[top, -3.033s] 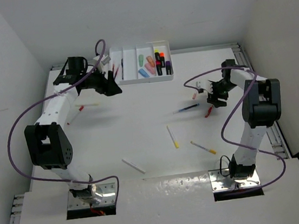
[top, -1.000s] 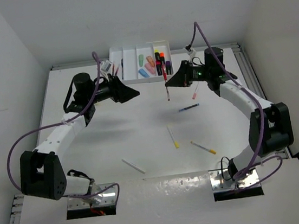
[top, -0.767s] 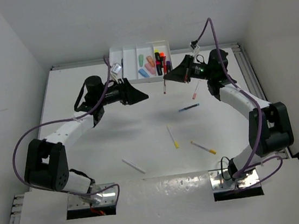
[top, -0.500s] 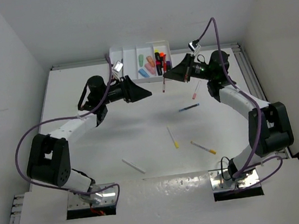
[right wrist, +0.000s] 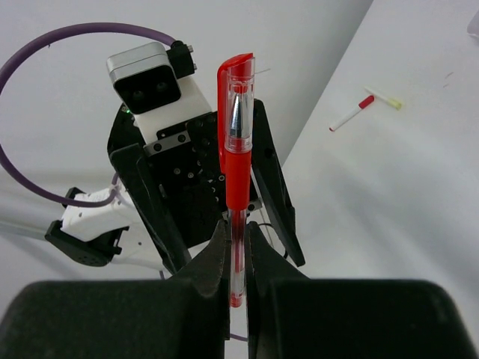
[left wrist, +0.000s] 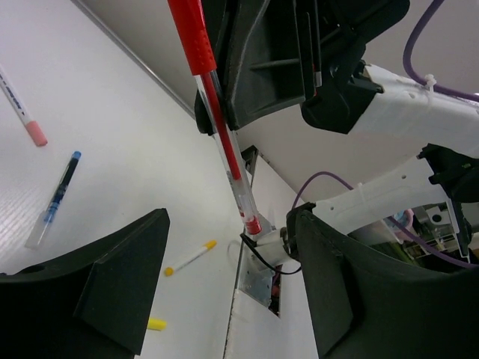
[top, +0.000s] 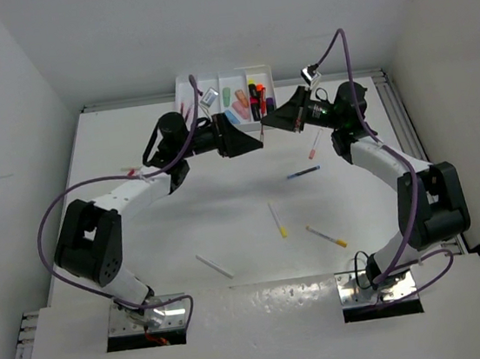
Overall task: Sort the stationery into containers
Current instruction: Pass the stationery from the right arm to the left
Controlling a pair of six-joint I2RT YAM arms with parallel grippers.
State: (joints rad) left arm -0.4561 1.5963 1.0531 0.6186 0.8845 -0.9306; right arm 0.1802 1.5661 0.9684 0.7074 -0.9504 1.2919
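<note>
A red pen (right wrist: 238,149) stands out from my right gripper (right wrist: 238,258), which is shut on its clear barrel near the end plug. In the top view this gripper (top: 268,124) hangs in front of the white tray (top: 223,73), the red pen (top: 263,130) at its tip. My left gripper (top: 255,140) faces it at close range, open. In the left wrist view the pen (left wrist: 224,149) runs down between the spread fingers of the left gripper (left wrist: 232,280) without touching them. The tray's right compartments hold several highlighters (top: 252,99).
Loose on the table are a blue pen (top: 303,173), a pink-tipped pen (top: 313,146), two yellow-tipped pens (top: 276,219) (top: 327,236), a white pen (top: 214,266) and a red pen (top: 134,171) at the left. Walls close the table at the back and sides.
My left gripper has swung right, from beside the tray to right in front of the right gripper's pen. The right gripper moved far left to the front of the tray with the pen, then held still.
</note>
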